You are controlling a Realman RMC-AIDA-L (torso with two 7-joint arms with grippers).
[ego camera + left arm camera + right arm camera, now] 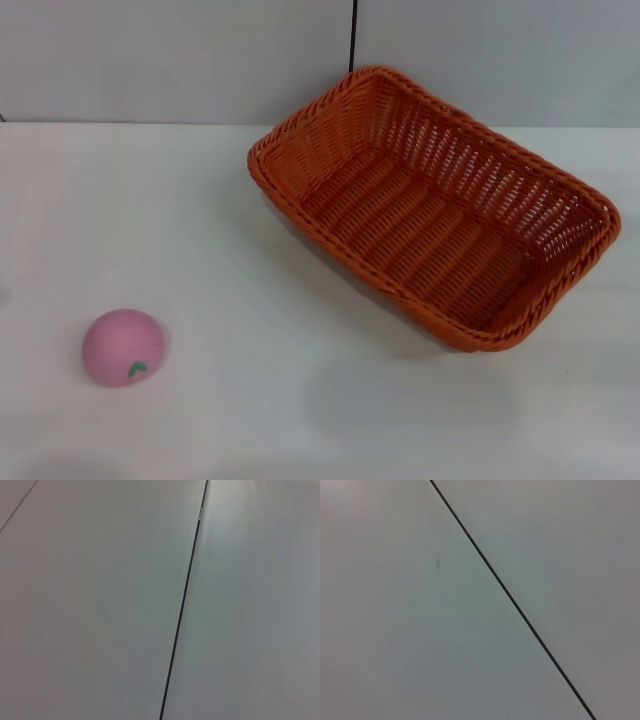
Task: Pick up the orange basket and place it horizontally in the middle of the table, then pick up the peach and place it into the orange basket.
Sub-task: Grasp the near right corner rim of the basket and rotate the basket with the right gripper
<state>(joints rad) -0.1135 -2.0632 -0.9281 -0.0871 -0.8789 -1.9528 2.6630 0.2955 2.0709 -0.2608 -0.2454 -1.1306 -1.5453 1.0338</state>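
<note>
The orange basket (440, 205) lies on the white table (200, 220), right of centre and toward the back. It is turned at a slant, one short end pointing to the back wall, and it holds nothing. The peach (123, 346), pink with a small green leaf mark, rests on the table at the front left, well apart from the basket. Neither gripper shows in the head view. Both wrist views show only a plain grey wall with a thin dark seam.
A grey wall (180, 60) with a dark vertical seam (353, 35) runs along the table's far edge. Bare tabletop stretches between the peach and the basket and along the front.
</note>
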